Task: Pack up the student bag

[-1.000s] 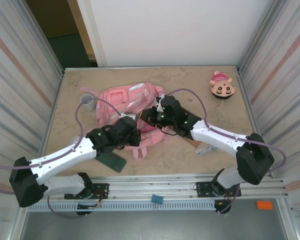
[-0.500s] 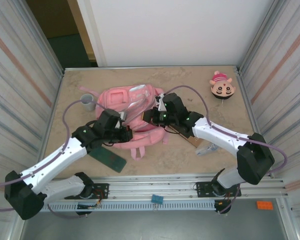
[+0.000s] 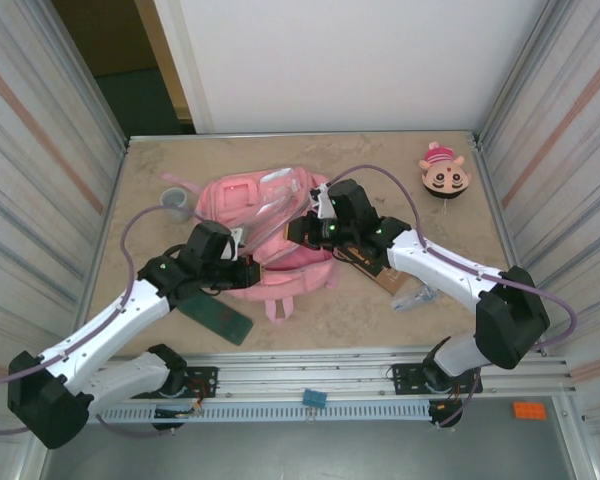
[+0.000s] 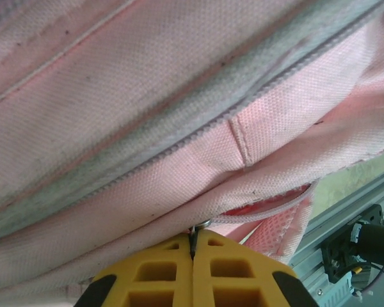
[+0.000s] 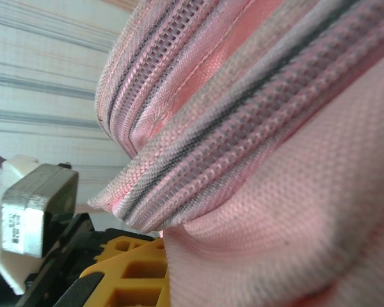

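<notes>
Both our arms come in from the near edge and bend toward each other, elbows out. Our left arm (image 3: 110,325) stretches low and long, left claw (image 3: 252,270) pointing right with its yellow fingers (image 4: 186,272) pressed tight together. Our right arm (image 3: 450,275) angles left, right claw (image 3: 298,232) clamped closed too, pretty near the left one.
</notes>
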Controlling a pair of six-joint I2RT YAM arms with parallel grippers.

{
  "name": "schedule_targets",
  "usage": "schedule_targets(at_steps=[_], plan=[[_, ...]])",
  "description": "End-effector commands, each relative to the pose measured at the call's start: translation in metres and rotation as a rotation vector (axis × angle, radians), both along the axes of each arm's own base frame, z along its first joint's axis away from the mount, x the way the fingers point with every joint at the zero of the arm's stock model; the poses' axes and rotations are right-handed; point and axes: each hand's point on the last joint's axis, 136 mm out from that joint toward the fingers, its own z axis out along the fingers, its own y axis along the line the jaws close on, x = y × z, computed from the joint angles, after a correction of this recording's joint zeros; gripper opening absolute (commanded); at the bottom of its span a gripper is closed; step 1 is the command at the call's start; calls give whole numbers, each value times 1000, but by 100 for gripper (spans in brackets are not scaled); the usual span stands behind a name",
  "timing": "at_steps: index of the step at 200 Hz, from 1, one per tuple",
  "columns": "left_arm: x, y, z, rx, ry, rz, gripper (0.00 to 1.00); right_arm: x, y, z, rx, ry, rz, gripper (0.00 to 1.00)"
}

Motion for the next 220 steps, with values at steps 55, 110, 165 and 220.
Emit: schedule_targets(at_steps=[55,110,165,220], plan=[[7,7,-16,-4,1,136,20,7,22,58,154,-79,-28,0],[2,-10,-20,-18,-24,100,26,12,27,72,193,-62,-75,0],[1,-8,-28,63,-53,112,28,13,28,70,189,-49,-85,0],[8,0,-22,68,-62,158,2,9,17,52,100,-45,-59,0]])
